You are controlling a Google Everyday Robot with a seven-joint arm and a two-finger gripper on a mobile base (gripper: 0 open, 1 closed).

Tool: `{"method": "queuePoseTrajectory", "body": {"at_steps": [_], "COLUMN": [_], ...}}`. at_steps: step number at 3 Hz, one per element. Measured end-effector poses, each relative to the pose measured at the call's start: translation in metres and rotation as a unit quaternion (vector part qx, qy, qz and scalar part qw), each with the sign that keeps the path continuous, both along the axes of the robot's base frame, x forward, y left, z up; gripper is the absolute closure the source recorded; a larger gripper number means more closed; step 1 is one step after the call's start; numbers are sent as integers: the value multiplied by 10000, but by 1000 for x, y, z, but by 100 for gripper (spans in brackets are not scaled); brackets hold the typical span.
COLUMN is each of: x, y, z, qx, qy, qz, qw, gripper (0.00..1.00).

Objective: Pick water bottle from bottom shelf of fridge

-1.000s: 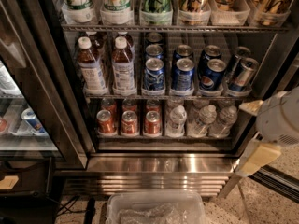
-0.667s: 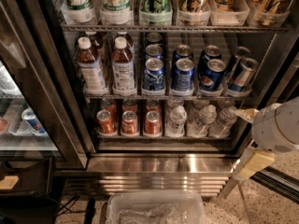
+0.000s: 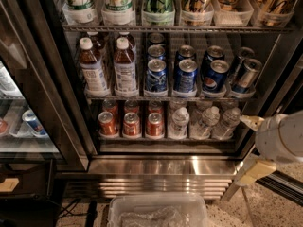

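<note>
we judge the step in hand to be the approach: nothing is held yet. the gripper (image 3: 248, 146) hangs outside the fridge (image 3: 71, 103), off the right end of the bottom shelf (image 3: 142, 141) and in front of the door frame. its cream fingers (image 3: 252, 122) are spread wide with nothing between them.

three water bottles stand in clear lane trays along the right half of that surface. the water bottle (image 3: 229, 122) closest to the right edge is the one nearest the gripper. a second water bottle (image 3: 206, 122) stands just beside it, and a third water bottle (image 3: 180, 122) is next to the orange-red cans (image 3: 131, 124) that fill the left half.

to do this well, we would first bring the gripper in front of the lane and go in level, under the rack of pepsi cans (image 3: 218, 74) and over the front rail. the neighbours are close, so we would keep the fingers only a little wider than the bottle and put one finger on each side of the ribbed body, below the white cap. the thin plastic will probably give, so we would close gently and draw straight out.
</note>
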State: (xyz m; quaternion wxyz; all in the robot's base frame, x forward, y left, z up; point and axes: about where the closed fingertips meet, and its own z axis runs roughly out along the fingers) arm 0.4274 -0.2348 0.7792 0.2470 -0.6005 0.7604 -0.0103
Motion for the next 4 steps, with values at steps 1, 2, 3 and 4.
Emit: {"method": "queuePoseTrajectory", "body": {"at_steps": [1,2,3,4], "x": [3,19,34,34], "y": [-9,-16,-17,-17], "z": [-38,-65,-85,-85], "qx": [237,498,926,926], "qy": [-329,-745,-1008,-1008], "qz": [-240,-359,-484,-485], "qw": [9989,9953,9894,9894], "gripper": [0,0,0,0]}}
